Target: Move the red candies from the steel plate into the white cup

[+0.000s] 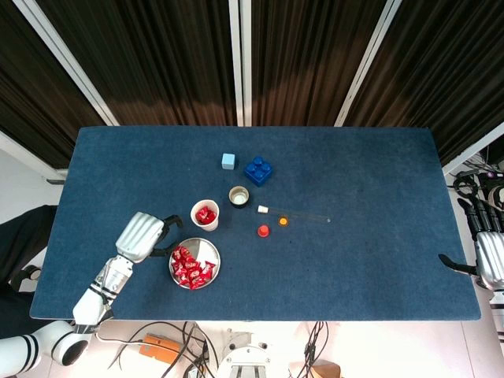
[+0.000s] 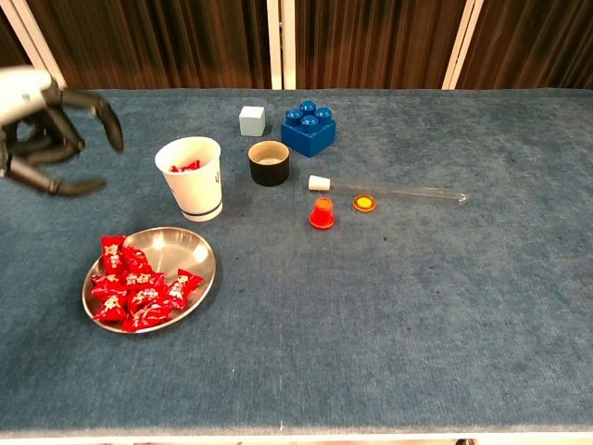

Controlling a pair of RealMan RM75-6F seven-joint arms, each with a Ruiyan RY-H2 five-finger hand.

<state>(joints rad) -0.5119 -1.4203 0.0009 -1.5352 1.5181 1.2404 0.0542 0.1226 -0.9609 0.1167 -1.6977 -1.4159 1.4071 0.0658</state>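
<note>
Blue felt tabletop [image 1: 354,236]: your upright white paper cup [image 2: 192,178] holds red wrapped candies [image 2: 184,166], round steel plate [image 2: 195,248] at its seven o'clock; left hand [image 1: 140,236] released, right hand [image 1: 490,260] unclear.

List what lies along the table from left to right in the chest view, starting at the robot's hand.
left hand → steel plate → white cup → black cup → red cap → orange cap → glass tube
</note>
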